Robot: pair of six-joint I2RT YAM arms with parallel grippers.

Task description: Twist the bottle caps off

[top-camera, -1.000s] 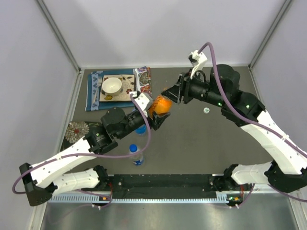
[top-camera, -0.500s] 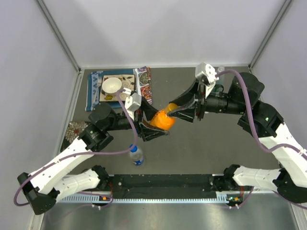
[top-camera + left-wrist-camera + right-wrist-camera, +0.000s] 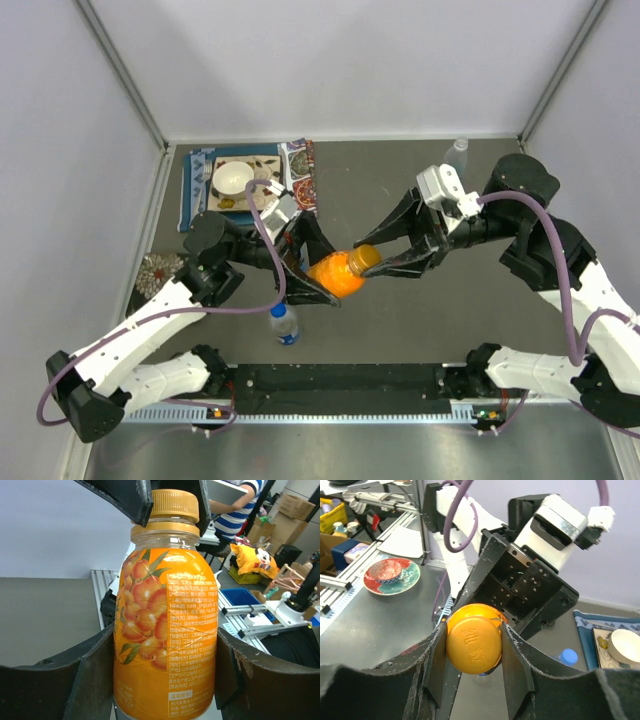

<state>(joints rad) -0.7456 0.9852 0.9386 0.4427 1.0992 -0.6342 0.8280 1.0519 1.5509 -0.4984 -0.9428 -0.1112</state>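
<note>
The short orange bottle (image 3: 335, 278) hangs in the air above the table, tilted with its neck toward the right. My left gripper (image 3: 320, 270) is shut on its body, its pads pressed on both sides of the label (image 3: 167, 630). The orange cap (image 3: 366, 257) sits on the neck, and my right gripper (image 3: 370, 259) is shut on it. Seen end-on in the right wrist view, the cap (image 3: 473, 639) fills the gap between the two fingers. A clear bottle with a blue cap (image 3: 284, 322) stands near the front. Another clear bottle (image 3: 457, 152) stands at the back right.
A patterned placemat (image 3: 200, 195) with a white bowl (image 3: 233, 178) lies at the back left. A decorated plate (image 3: 160, 272) sits by the left edge. The arm bases and a black rail (image 3: 340, 378) line the near edge.
Both arms have carried the orange bottle toward the near side and a little right. It now lies flatter, with the right gripper on its cap from the right.
</note>
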